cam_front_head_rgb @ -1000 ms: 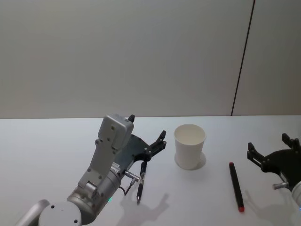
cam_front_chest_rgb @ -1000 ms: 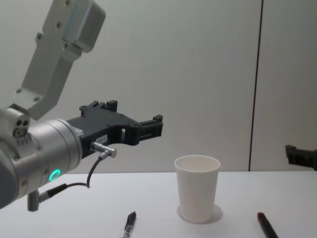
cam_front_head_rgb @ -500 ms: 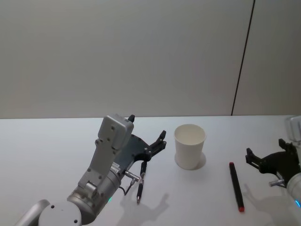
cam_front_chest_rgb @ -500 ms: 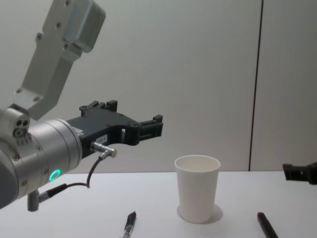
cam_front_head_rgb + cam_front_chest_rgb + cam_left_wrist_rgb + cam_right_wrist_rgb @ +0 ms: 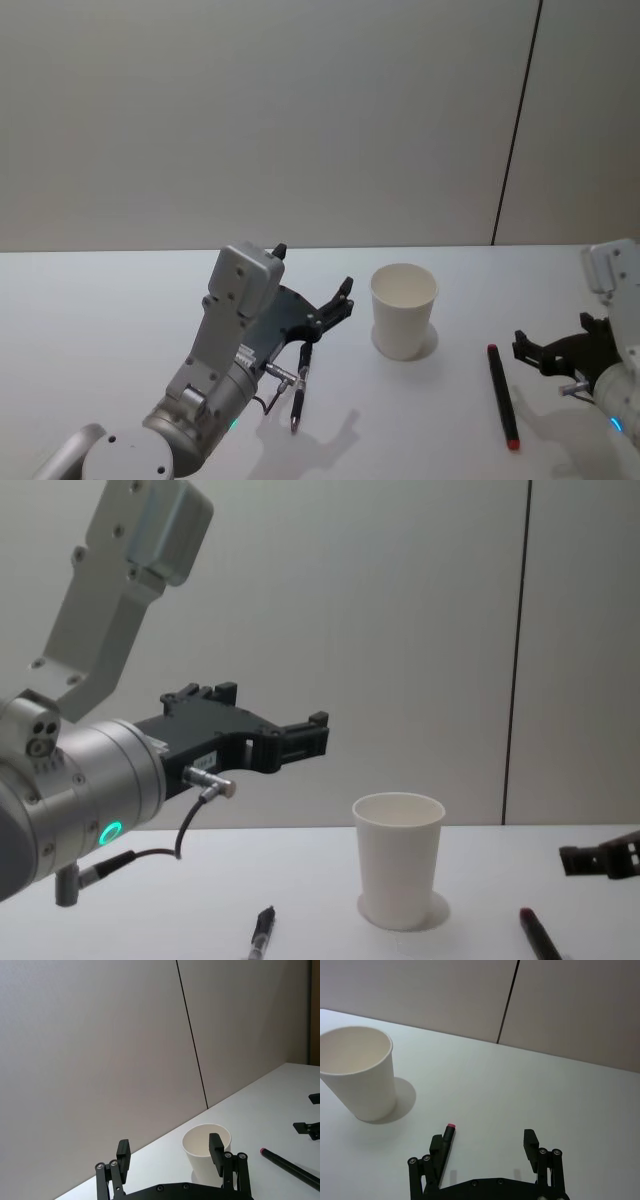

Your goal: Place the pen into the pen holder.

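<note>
The pen holder is a white paper cup point(image 5: 404, 310) standing upright at mid-table, also in the chest view point(image 5: 398, 870). A dark pen with red ends point(image 5: 502, 395) lies flat on the table to the cup's right. My right gripper point(image 5: 550, 335) hangs open low over the table just right of that pen. In the right wrist view point(image 5: 483, 1142) one finger overlaps the pen point(image 5: 447, 1138), with the cup point(image 5: 360, 1077) beyond. A second, black pen point(image 5: 299, 386) lies left of the cup, beneath my left gripper point(image 5: 315, 270), which is held open and raised.
The white table point(image 5: 100, 330) runs back to a plain wall with a dark vertical seam point(image 5: 515, 130). My left arm's grey body point(image 5: 225, 350) fills the near left. In the left wrist view the cup point(image 5: 206, 1157) sits between the fingers' line of sight.
My right gripper has dropped lower and moved left, closer to the red-ended pen. The left arm, both pens and the cup have stayed put.
</note>
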